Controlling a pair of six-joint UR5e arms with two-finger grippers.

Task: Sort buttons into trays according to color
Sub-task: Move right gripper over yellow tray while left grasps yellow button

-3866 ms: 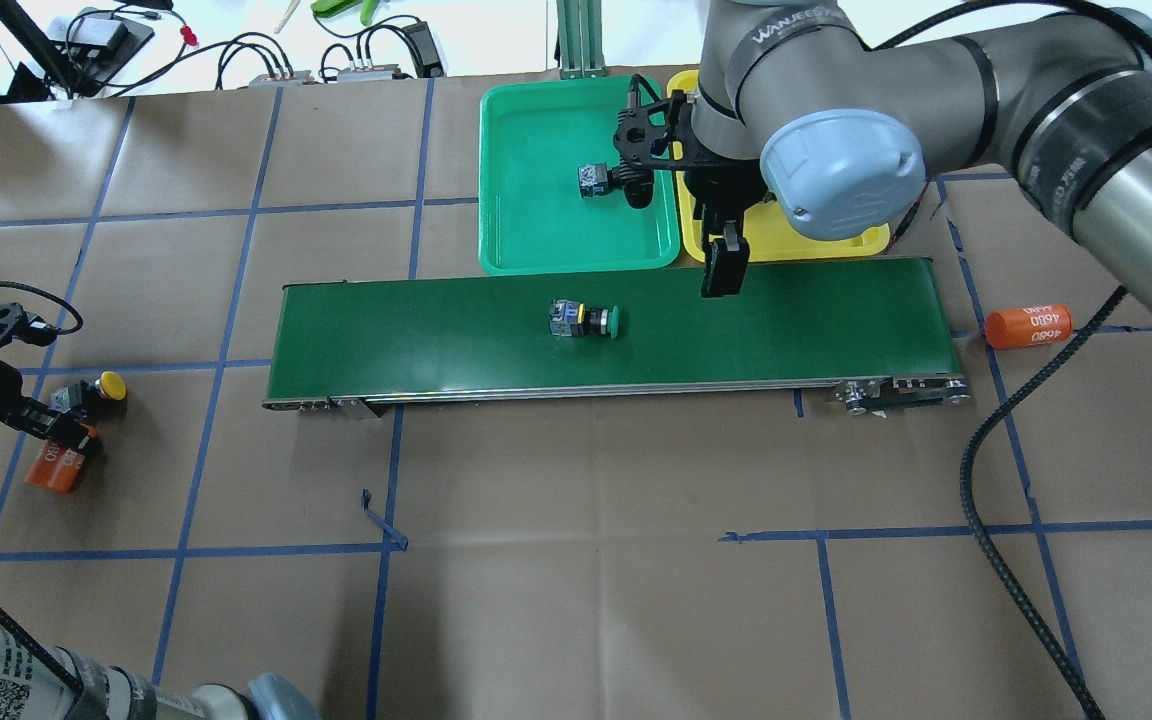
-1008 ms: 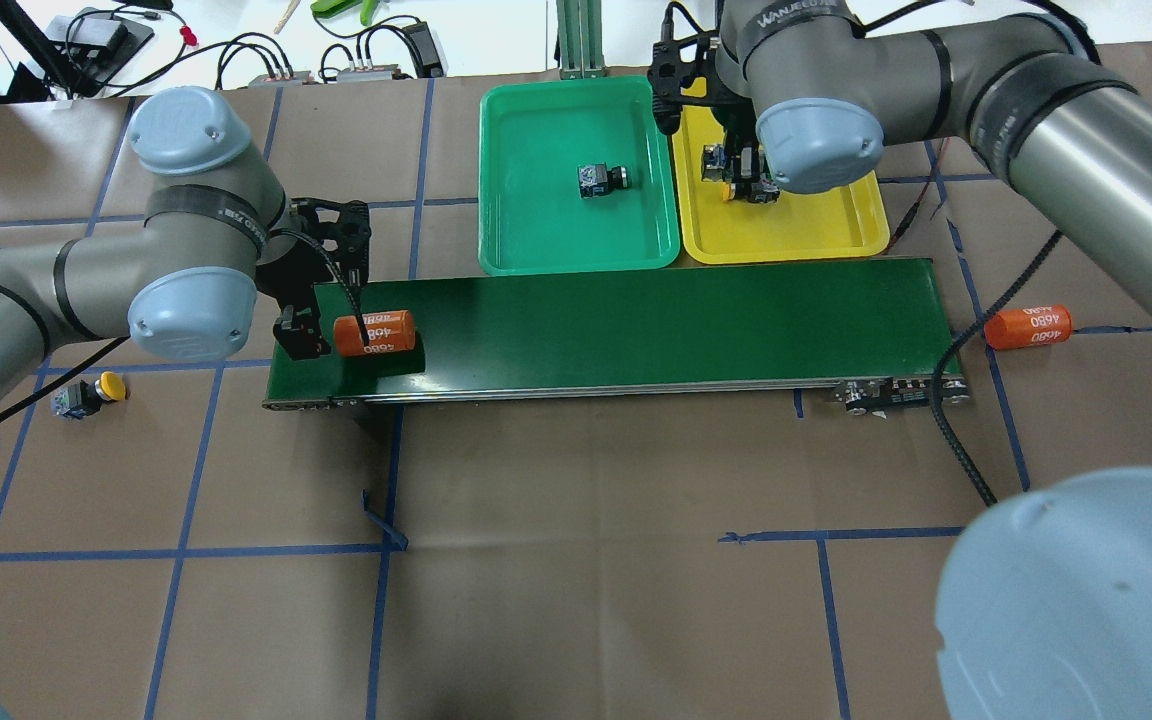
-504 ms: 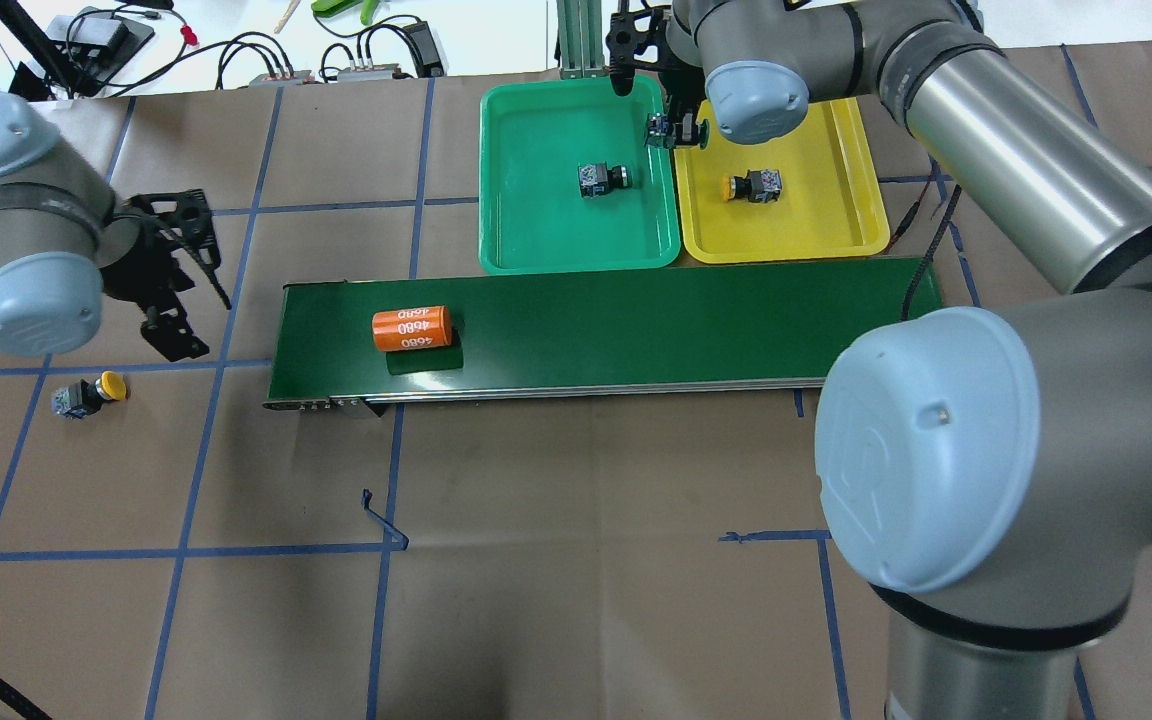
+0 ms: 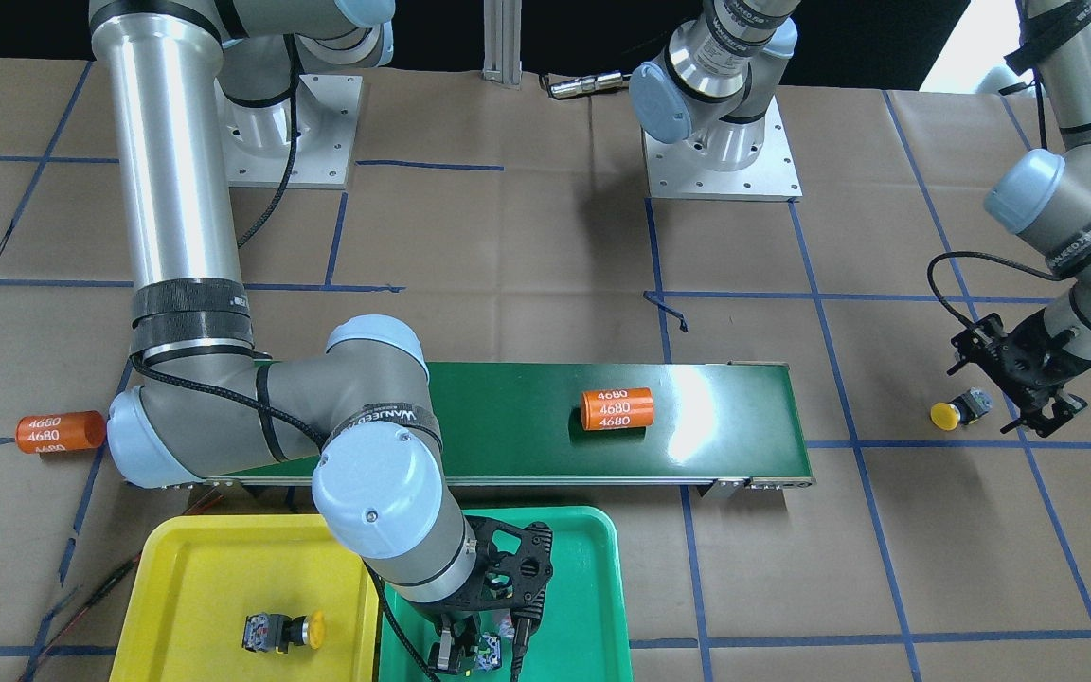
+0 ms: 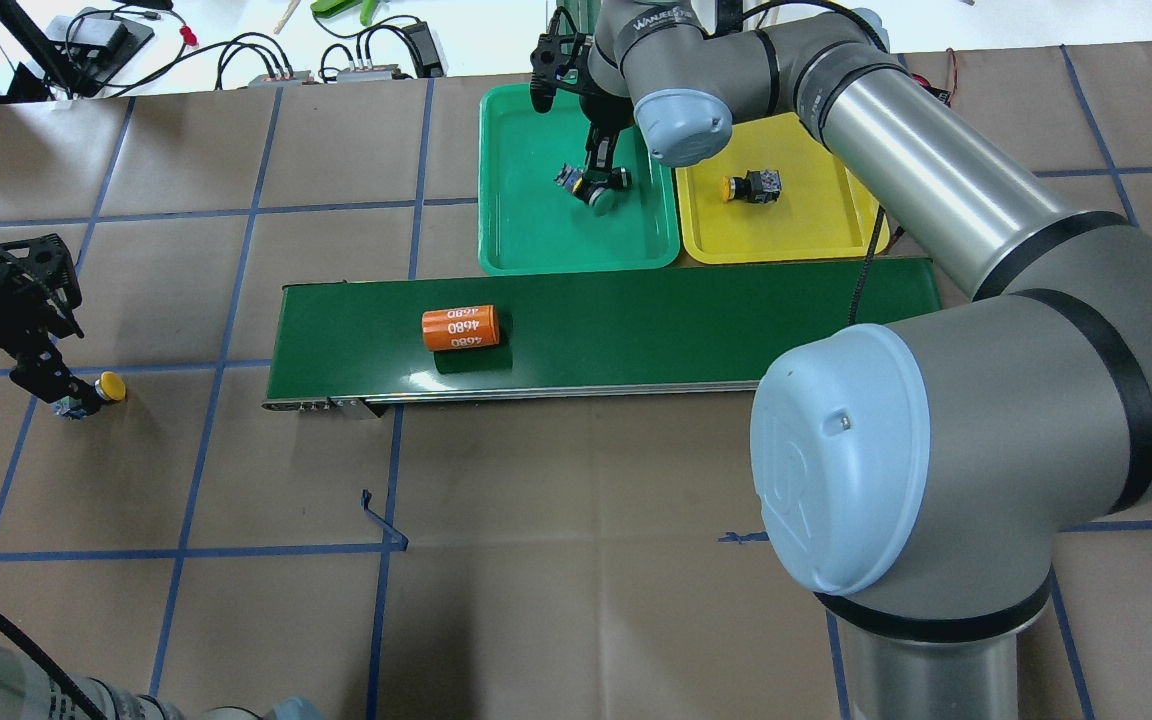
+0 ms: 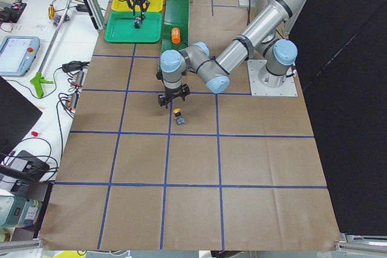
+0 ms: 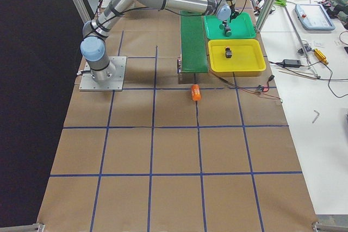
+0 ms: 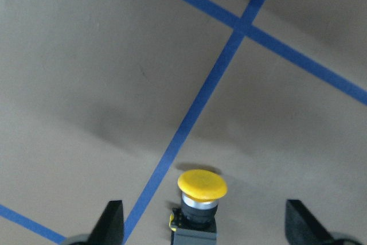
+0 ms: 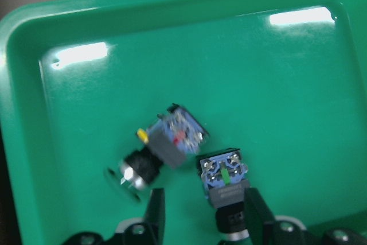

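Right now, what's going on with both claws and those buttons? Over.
Left gripper open, above yellow button on table. Right gripper open over green tray, green button between fingers, second green button beside it. Nothing blocking.

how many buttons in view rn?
4. Two buttons lie in the green tray under the open right gripper. One button is in the yellow tray. One yellow-capped button sits on the table below the open left gripper. None seem hidden.

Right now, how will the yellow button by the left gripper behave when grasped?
The yellow button lies on its side on the paper; its round cap may let it pivot if nudged off-centre. Its blocky body looks rigid, with flat faces to pinch. Being small, it is probably light and may skid.
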